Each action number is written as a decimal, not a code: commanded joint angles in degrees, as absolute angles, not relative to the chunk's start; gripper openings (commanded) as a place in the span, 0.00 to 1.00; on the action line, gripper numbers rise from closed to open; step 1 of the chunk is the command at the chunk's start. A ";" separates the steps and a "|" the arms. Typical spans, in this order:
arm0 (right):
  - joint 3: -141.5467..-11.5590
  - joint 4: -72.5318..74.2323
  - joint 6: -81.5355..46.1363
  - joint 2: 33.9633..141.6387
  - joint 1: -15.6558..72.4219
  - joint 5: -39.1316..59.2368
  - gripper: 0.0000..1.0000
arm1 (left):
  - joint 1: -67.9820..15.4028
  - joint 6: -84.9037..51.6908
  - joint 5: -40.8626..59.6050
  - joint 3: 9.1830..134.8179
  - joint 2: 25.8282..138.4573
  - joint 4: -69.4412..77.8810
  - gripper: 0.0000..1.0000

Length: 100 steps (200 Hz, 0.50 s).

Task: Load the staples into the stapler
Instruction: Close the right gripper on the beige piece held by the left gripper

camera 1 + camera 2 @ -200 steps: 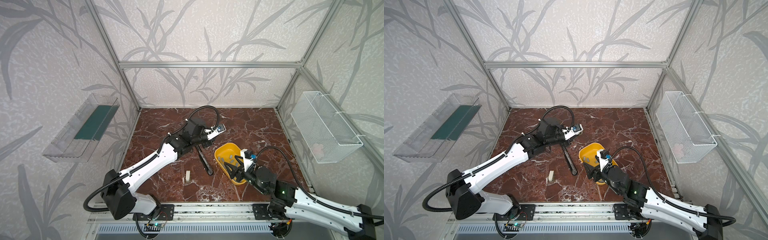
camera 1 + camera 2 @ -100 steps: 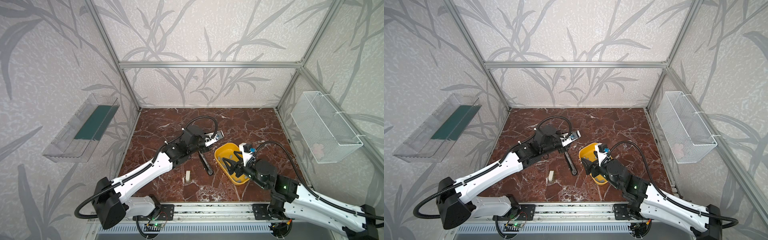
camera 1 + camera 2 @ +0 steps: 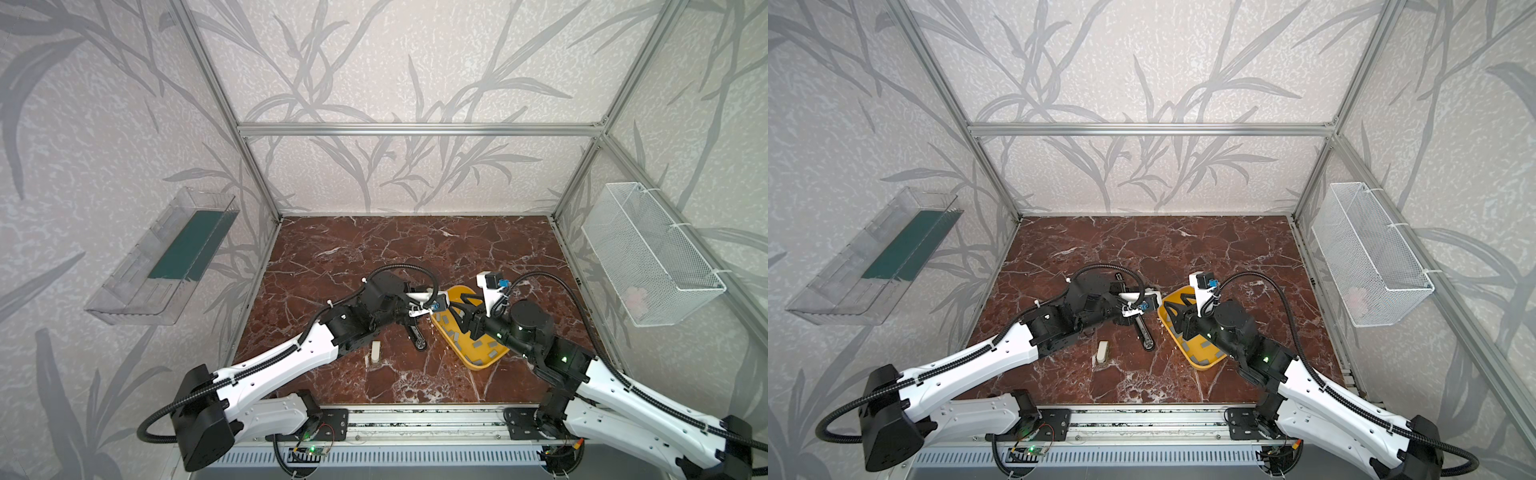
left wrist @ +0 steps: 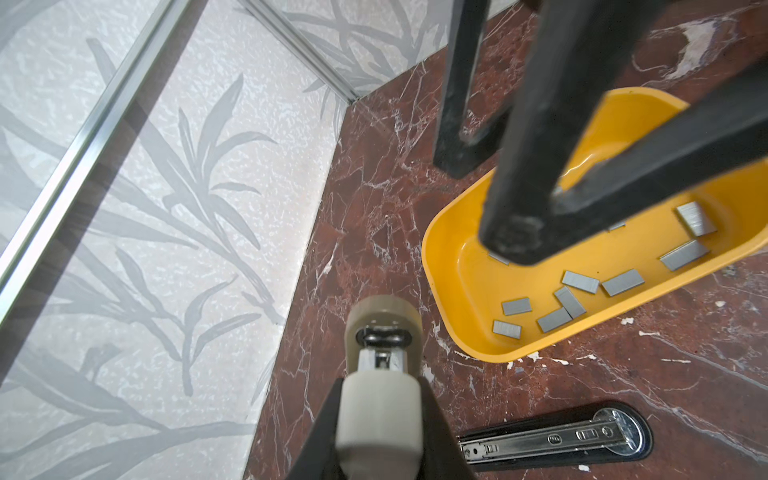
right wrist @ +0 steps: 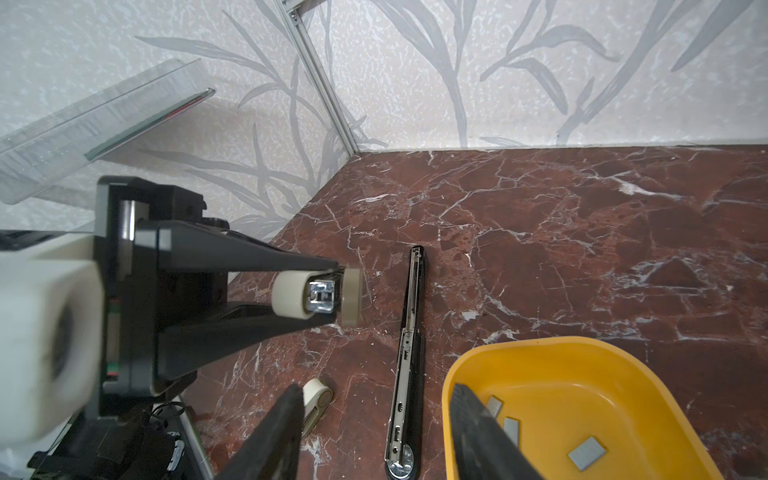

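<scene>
Stapler [image 5: 406,361]: black and slim, lying flat on the marble surface [image 3: 374,257] with its silver rail facing up. In both top views its rounded end points to 5 o'clock, and its middle is hidden beneath the left hand [image 5: 332,293]. Neither hand grips it.

Yellow tray [image 3: 482,361]: on the surface just beside the stapler, at its 3 o'clock. It holds loose grey staple strips [image 4: 622,282]. 8 show whole in the left wrist view, and others are partly hidden behind black fingers.

Right hand [image 4: 482,203]: jaws well apart, nothing visibly held. It is held in the air, well above the tray.

Left hand: jaws drawn in on a cream-and-metal piece [image 4: 380,353], held clear of the surface beside the tray's far end.

Cream block [image 3: 376,351]: lies alone on the surface at the stapler's 8 o'clock.

Wire basket [image 3: 665,257]: on the wall at 3 o'clock. It holds 1 pale item [image 3: 633,297], too blurred to identify.

Clear bin [image 3: 124,299]: on the wall at 9 o'clock, with a green sheet [image 3: 191,245] on its floor.
</scene>
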<state>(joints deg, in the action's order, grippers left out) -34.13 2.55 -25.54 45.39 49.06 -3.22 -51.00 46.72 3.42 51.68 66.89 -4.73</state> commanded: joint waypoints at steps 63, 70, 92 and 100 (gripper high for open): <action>-37.54 7.94 -27.13 50.10 48.42 1.48 0.42 | -52.42 50.13 8.92 50.57 63.56 -5.19 0.00; -37.90 8.04 -27.32 50.60 48.43 1.68 0.42 | -52.47 50.40 8.72 50.44 63.46 -4.98 0.00; -38.14 8.73 -27.36 51.58 48.43 1.95 0.41 | -52.47 50.45 9.61 50.53 63.25 -5.48 0.00; -38.00 8.95 -27.29 51.74 48.43 1.34 0.40 | -52.60 50.66 10.14 50.53 62.98 -6.10 0.00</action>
